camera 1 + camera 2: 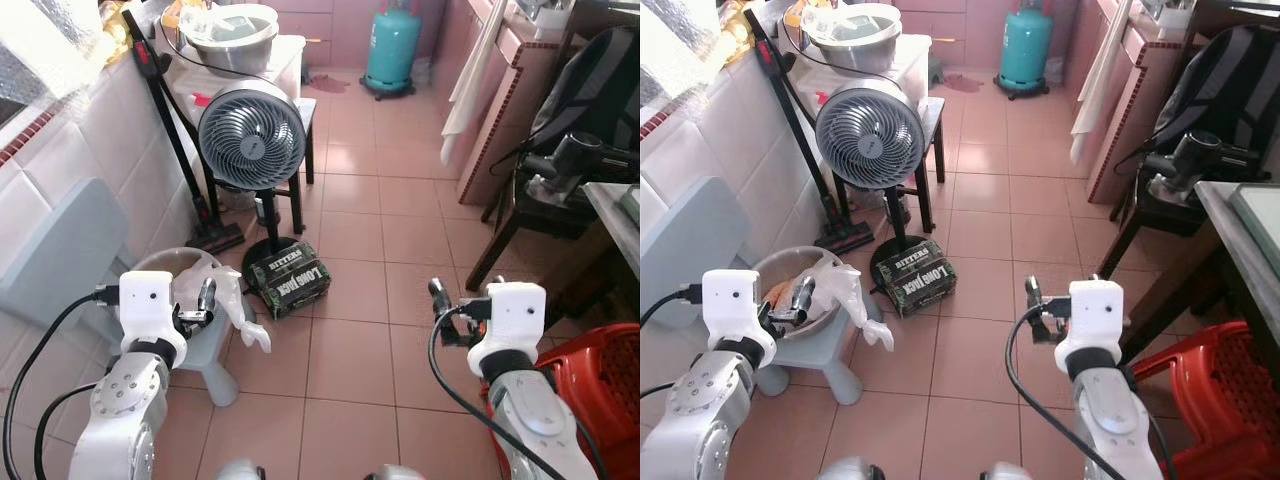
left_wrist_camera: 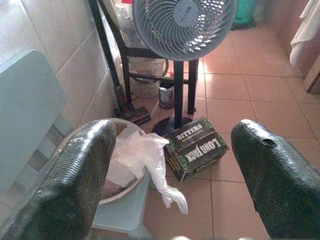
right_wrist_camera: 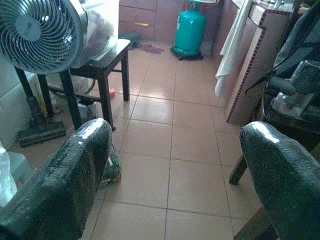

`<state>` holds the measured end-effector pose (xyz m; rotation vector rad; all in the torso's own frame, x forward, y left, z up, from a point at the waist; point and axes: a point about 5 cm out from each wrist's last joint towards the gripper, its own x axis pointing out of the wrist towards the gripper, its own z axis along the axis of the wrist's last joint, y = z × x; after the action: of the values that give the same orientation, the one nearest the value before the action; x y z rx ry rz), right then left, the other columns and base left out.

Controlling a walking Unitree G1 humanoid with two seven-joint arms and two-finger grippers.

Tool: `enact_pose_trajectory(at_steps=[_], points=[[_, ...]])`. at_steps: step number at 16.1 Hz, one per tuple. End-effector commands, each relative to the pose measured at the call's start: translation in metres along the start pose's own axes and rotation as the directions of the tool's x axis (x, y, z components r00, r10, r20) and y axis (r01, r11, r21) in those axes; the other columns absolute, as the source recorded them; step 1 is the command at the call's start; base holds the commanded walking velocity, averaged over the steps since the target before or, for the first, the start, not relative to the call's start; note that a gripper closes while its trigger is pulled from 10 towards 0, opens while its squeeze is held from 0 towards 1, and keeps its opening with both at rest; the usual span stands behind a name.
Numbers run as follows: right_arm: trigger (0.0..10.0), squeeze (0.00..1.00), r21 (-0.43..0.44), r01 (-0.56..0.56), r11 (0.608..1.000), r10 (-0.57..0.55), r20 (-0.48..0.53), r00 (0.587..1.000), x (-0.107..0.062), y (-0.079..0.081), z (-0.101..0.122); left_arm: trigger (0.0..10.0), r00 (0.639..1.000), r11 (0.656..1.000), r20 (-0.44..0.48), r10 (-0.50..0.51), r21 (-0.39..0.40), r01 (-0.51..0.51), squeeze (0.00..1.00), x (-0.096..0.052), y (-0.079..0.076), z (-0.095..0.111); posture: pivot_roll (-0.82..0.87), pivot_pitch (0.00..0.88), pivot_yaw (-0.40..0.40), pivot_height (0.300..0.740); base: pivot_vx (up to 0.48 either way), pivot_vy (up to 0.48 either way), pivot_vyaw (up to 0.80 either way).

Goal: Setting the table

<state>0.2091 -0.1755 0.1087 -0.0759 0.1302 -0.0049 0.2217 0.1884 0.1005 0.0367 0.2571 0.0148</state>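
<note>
Pink tiled kitchen floor, fan by the left wall; left gripper and right gripper both held forward, fingers apart and empty, presumably in transit; table edge at far right, no tableware identifiable.

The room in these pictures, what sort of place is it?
Probably a home kitchen or utility area: a teal gas cylinder on the pink tiled floor, a metal basin on a plastic box, and a standing fan.

Head cameras look down over the tiled floor; both wrist cameras face forward, sharing the fan
</note>
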Motion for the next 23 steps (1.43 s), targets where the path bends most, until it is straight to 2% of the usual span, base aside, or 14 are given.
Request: enact_pose_trajectory(at_steps=[1,4,6,11,13,14,16,18,23], points=[[10.0,0.0,0.006,-0.003,1.0,0.003,0.006,1.0,0.002,0.001,0.003,10.0,1.0,1.0,0.013,-0.013,0.001,0.013,0.0,0.003,0.0,0.005,-0.02,0.0,0.015,0.74,0.0,0.48,-0.8],[10.0,0.0,0.014,-0.007,1.0,0.006,0.038,0.999,0.01,0.003,0.009,10.0,0.999,1.0,0.026,-0.027,-0.015,0.027,0.0,0.009,-0.005,0.01,-0.02,0.0,0.02,0.74,0.0,0.48,-0.8],[10.0,0.0,0.015,0.0,1.0,0.0,0.041,0.999,0.013,0.003,0.01,10.0,0.998,0.998,0.038,-0.051,-0.025,0.052,0.0,0.011,-0.011,0.013,-0.02,0.0,0.019,0.74,0.0,0.48,0.0],[10.0,0.0,0.013,0.021,1.0,-0.021,0.032,0.999,0.018,0.002,0.007,10.0,0.995,0.997,0.072,-0.064,-0.028,0.067,0.0,0.018,-0.014,0.019,-0.01,0.0,0.018,0.74,0.0,0.48,-0.08],[10.0,0.0,0.02,0.023,1.0,-0.023,0.025,0.999,0.019,0.004,0.006,10.0,0.992,0.997,0.103,-0.076,-0.011,0.078,0.0,0.02,-0.015,0.025,-0.01,0.0,0.017,0.74,0.0,0.0,-0.8],[10.0,0.0,-0.01,0.031,0.999,-0.031,0.015,0.999,0.02,0.004,0.005,10.0,0.995,0.995,0.06,-0.077,-0.057,0.08,0.0,0.02,-0.015,0.021,0.0,0.0,0.021,0.74,0.0,0.0,-0.8],[10.0,0.0,-0.015,0.049,0.999,-0.049,0.0,0.999,0.019,0.0,0.001,10.0,0.992,0.994,0.066,-0.103,-0.019,0.104,0.0,0.021,-0.018,0.021,-0.01,0.0,0.018,0.74,0.0,0.0,-0.8],[10.0,0.0,-0.017,0.065,0.998,-0.065,-0.002,0.998,0.019,-0.002,0.0,10.0,0.993,0.994,0.068,-0.101,-0.041,0.104,0.0,0.021,-0.018,0.02,-0.01,0.0,0.024,0.74,0.0,0.0,-0.8],[10.0,0.0,-0.013,0.065,0.998,-0.064,0.06,0.996,0.034,-0.001,0.016,10.0,0.986,0.988,0.091,-0.139,-0.06,0.145,0.0,0.024,-0.024,0.026,-0.02,0.0,0.041,0.74,0.0,0.0,-0.8]])
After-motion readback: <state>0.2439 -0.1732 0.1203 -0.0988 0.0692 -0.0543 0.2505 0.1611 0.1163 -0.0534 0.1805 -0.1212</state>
